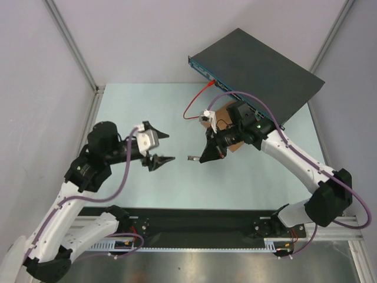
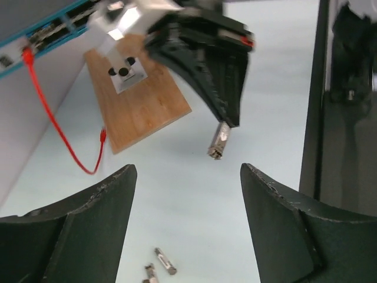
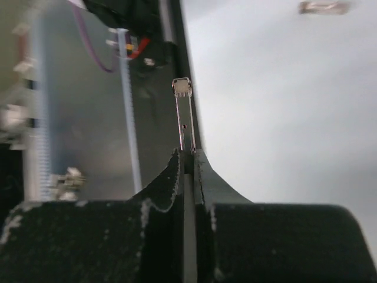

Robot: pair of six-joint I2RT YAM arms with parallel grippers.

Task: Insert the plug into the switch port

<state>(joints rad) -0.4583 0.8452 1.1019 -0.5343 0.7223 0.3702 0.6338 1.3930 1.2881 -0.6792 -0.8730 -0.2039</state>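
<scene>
The switch is a flat dark box at the back right, its blue port edge facing left; the edge also shows in the left wrist view. My right gripper hovers over the mid table, shut on a small metal plug, which sticks out past its tips and also shows in the left wrist view. In the right wrist view that gripper is closed tight on the plug's thin shank. My left gripper is open and empty to the left, also seen from its wrist.
A red cable runs from the switch's edge and loops onto the table. A brown wooden board lies beneath the right arm. Loose metal plugs lie on the table below the left gripper; another lies beyond the right gripper.
</scene>
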